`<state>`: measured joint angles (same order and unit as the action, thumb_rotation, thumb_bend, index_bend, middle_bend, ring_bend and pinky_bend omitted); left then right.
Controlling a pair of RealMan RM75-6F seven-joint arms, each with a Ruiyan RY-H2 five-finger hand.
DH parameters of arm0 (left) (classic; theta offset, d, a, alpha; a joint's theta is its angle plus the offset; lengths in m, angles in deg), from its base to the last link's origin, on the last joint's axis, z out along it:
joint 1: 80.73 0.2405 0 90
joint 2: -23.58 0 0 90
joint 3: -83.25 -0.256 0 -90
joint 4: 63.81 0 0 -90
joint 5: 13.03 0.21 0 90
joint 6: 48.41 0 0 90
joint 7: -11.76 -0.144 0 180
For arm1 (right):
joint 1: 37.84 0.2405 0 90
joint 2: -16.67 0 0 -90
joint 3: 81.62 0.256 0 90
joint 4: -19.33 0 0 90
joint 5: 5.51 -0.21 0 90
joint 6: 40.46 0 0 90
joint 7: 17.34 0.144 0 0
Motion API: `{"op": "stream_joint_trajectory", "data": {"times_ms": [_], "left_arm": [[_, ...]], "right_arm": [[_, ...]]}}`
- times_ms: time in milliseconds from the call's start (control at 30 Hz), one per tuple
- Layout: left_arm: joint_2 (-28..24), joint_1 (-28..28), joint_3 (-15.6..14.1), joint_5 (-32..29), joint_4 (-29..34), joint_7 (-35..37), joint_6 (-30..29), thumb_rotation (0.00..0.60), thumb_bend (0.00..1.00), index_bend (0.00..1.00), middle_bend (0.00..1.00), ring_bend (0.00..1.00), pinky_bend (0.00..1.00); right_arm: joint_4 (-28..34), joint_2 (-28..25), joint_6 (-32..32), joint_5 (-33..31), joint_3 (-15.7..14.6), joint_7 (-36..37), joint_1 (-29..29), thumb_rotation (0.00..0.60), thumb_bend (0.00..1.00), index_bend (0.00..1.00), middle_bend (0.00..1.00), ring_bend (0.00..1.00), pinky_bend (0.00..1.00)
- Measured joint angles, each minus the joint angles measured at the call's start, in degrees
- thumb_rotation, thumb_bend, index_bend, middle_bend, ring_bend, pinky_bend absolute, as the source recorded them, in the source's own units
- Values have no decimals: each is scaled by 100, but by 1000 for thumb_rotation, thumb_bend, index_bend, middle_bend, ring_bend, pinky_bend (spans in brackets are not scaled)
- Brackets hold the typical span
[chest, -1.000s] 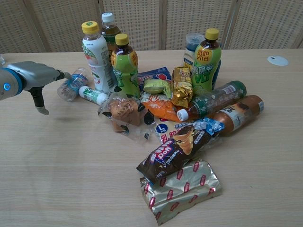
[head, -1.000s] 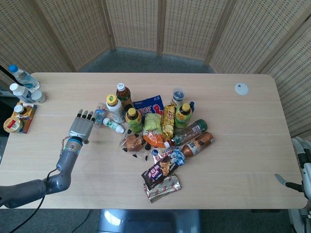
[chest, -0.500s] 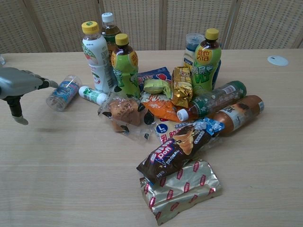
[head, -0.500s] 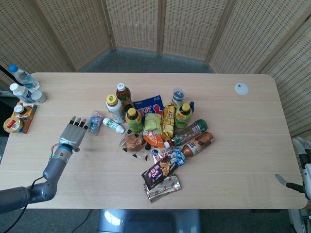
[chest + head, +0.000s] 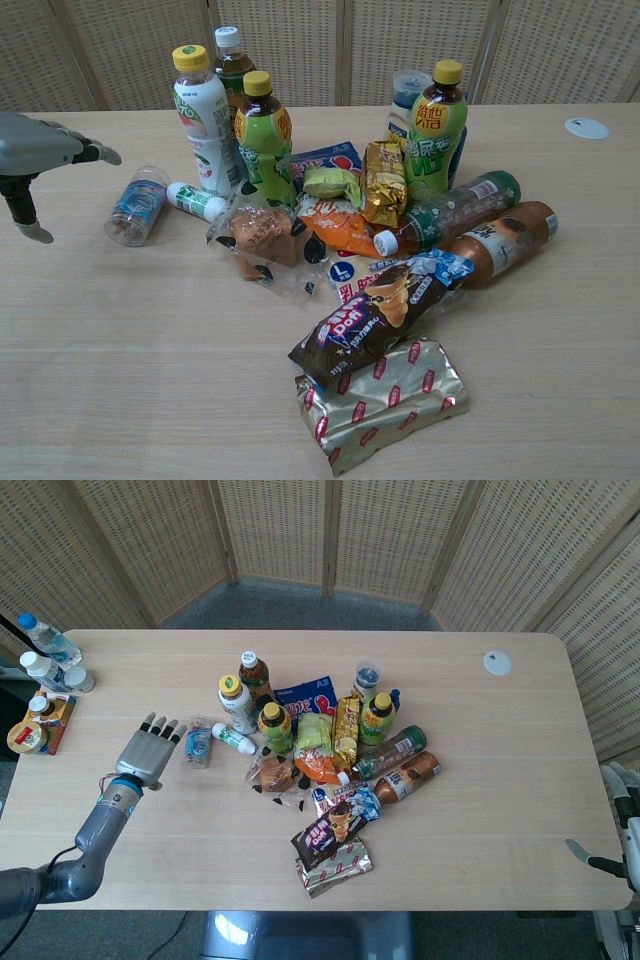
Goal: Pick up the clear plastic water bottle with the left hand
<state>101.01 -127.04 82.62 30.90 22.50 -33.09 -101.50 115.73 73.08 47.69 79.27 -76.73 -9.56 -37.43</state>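
Wooden table (image 5: 480, 810): water bottle (image 5: 196, 743) now lies flat, rolled clear of the snack pile (image 5: 320, 760). Left hand (image 5: 146, 750), fingers spread and empty, has withdrawn beside it; grasp not achieved, retry needed.

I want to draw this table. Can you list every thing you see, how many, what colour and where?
Water bottle: 1, clear with blue label, lying left of the pile, beside the left hand.
Standing bottles: 5, yellow, white and blue caps, back of the pile.
Small white bottle: 1, lying by the water bottle.
Lying bottles: 2, green and brown, right of the pile.
Snack packs: several, mixed colours, middle and front.
Disc: 1, white, far right of the table.
Bottles and jars: a few, far left edge.
Left hand: 1, grey, fingers spread, holding nothing.
Right hand: only a sliver of the robot at the right edge.
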Motion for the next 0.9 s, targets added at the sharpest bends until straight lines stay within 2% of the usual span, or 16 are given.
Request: {"op": "stream_joint_trajectory", "data": {"times_ms": [100, 300, 533, 700, 900], "left_arm": [[215, 2, 24, 408, -305, 153, -61, 600, 0, 33, 0, 0, 0], [860, -69, 35, 740, -1119, 196, -29, 600, 0, 32, 0, 0, 0], [1359, -154, -17, 1038, -1920, 109, 177, 600, 0, 36, 0, 0, 0], [1432, -108, -51, 1027, -2040, -26, 265, 600, 0, 53, 0, 0, 0], [1293, 9, -121, 884, -1898, -158, 316, 600, 0, 68, 0, 0, 0]], "right_arm": [[-14, 5, -9, -10, 2, -4, 3, 586, 0, 0, 0, 0, 0], [-23, 6, -15, -44, 18, 11, 4, 581, 0, 0, 0, 0, 0], [-60, -10, -42, -99, 46, 90, 11, 584, 0, 0, 0, 0, 0], [-53, -20, -36, -87, 48, 116, 10, 588, 0, 0, 0, 0, 0], [-11, -38, -12, -60, 39, 130, -4, 584, 0, 0, 0, 0, 0]]}}
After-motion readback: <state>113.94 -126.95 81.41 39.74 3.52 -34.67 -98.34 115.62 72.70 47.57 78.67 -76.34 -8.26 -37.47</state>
